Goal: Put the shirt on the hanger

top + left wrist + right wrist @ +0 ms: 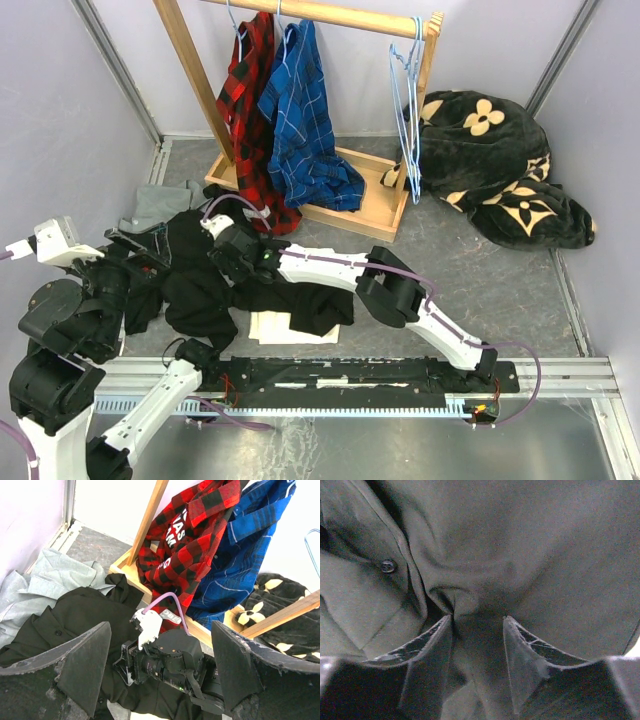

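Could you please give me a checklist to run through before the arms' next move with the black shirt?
1. Right gripper on the shirt: ok, a fabric fold sits between its jaws.
2. Grip fully closed: cannot tell.
3. Left gripper free: ok, jaws wide, nothing between them.
4. Empty light-blue hanger available: ok, hanging on the wooden rack.
5. Collar reachable: cannot tell, the shirt lies crumpled.

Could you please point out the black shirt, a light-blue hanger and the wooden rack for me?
black shirt [75, 612]: left wrist view, on its front fabric.
light-blue hanger [408, 150]: top external view, on a sloping wire side.
wooden rack [350, 16]: top external view, on its top bar.
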You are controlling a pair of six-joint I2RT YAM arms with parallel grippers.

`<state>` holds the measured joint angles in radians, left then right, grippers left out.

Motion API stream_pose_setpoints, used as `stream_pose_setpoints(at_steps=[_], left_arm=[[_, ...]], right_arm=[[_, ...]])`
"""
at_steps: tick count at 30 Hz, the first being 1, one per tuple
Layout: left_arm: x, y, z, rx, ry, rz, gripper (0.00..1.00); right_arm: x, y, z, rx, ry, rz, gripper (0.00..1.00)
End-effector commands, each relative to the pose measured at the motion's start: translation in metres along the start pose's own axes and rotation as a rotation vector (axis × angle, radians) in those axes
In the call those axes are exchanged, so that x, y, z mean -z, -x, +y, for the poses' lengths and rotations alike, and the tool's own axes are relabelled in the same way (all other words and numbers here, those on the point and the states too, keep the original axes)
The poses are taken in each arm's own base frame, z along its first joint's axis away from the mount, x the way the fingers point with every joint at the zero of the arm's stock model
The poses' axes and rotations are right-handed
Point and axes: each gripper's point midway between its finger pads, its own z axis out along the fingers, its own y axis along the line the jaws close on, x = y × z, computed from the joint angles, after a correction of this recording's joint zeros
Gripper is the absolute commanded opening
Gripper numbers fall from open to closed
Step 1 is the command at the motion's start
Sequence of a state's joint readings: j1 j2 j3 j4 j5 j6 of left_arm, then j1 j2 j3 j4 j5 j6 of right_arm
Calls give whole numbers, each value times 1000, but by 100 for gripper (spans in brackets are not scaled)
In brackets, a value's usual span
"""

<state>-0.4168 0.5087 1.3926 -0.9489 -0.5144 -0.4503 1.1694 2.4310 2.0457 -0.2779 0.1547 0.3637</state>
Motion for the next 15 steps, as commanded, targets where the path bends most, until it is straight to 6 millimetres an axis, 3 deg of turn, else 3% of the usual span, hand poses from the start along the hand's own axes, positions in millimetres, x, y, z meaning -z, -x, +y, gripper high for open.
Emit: stream_pose_setpoints(at_steps=[1,2,4,8,12,15], left_arm=[[-2,0,0,-25,-1,-1,86],[-2,-1,0,-26,0,1,86],[-2,0,1,-25,3,-2,86],[0,1,2,-24,5,-6,85],[1,1,6,-27,20,-13,85],[0,1,7,-27,25,-16,85]], right_arm=[[30,44,13,13,40,-72,37],[38,53,12,17,35,-90,22],[58,74,12,25,27,-135,2],[108,113,10,33,22,-240,0],[163,131,-4,30,-13,-320,0],[202,131,-18,27,-55,-357,0]])
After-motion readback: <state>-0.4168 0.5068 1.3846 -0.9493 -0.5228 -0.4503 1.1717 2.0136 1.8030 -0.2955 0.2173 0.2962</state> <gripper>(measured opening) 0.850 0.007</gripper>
